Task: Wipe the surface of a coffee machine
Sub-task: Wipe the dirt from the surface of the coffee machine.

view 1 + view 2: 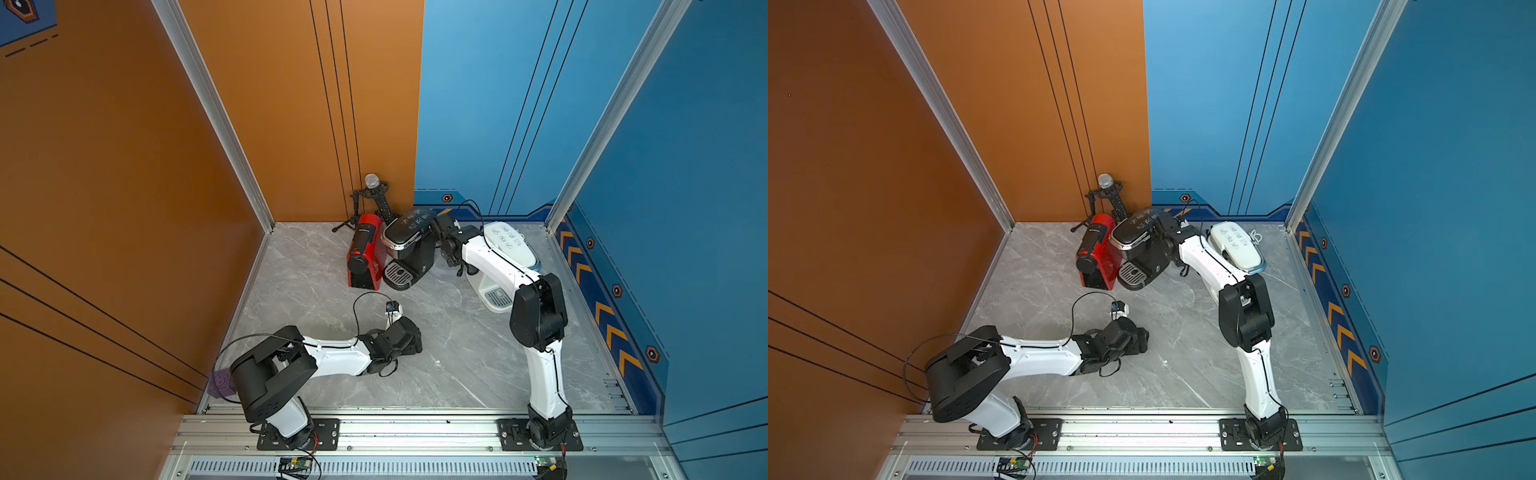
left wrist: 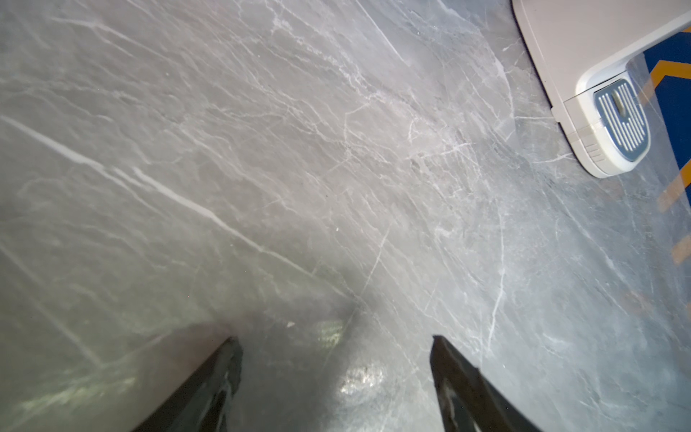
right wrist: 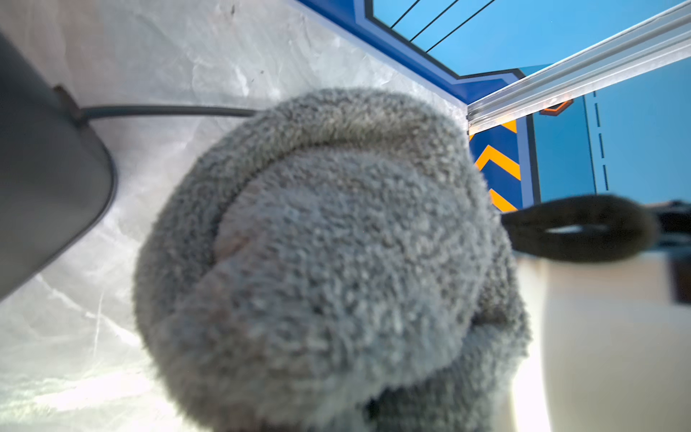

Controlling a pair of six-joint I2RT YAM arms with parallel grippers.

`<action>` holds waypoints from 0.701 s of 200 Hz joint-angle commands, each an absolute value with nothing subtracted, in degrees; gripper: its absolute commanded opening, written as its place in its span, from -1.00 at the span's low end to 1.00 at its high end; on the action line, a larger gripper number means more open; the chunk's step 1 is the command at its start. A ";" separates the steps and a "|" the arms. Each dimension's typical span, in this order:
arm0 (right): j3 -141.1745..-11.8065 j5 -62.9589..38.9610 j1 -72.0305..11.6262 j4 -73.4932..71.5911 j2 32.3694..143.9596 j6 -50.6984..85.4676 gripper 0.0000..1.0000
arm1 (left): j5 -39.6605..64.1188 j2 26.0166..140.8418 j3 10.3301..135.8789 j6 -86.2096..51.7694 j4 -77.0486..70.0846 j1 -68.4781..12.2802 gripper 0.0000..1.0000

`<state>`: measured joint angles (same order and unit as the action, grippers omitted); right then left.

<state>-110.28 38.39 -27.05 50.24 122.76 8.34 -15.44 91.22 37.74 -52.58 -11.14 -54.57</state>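
Found the black coffee machine [image 1: 409,249] upright near 12 o'clock of the grey marble table [image 1: 457,365], close to the back wall, with its drip tray turned to about 7 o'clock. Saw a red coffee machine [image 1: 365,253] just beside it at 9 o'clock, maybe touching, and a white coffee machine [image 1: 513,245] at 3 o'clock, apart from it. Noted a microphone [image 1: 372,181] on a small stand at about 11 o'clock of the black machine, behind the red one. Found the right gripper [image 1: 438,226] at the upper 3 o'clock side of the black machine, between the black one and the white one. Could not see its own fingertips in the right wrist view behind a grey fluffy cloth [image 3: 329,262] filling about the middle half of that view; took the jaws as closed tight on this cloth. Could not judge from the top views any contact of cloth and machine. Found the left gripper [image 2: 336,340] low over the bare table, at 6 o'clock of the black machine and well apart from it. Saw its two dark fingers [image 2: 217,381] spread wide, with nothing held between them, only marble below.
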 commanded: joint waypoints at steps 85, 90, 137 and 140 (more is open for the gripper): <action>-93.92 33.73 -27.14 47.64 121.72 12.05 -0.86 | -14.43 92.88 40.15 -52.38 -10.38 -55.59 0.61; -93.92 33.24 -27.45 47.64 120.19 12.00 -0.86 | -14.43 93.00 40.36 -52.30 -10.44 -55.63 0.61; -97.13 27.28 -26.63 48.30 99.51 12.75 -0.84 | -13.96 94.69 42.20 -52.12 -10.32 -56.21 0.61; -97.46 27.03 -26.31 48.41 98.30 12.75 -0.83 | -13.91 94.87 42.32 -52.08 -10.30 -56.24 0.61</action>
<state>-93.69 28.97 -27.73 47.07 112.25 10.79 -14.85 93.34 40.51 -52.56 -10.98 -55.66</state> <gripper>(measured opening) 0.162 0.805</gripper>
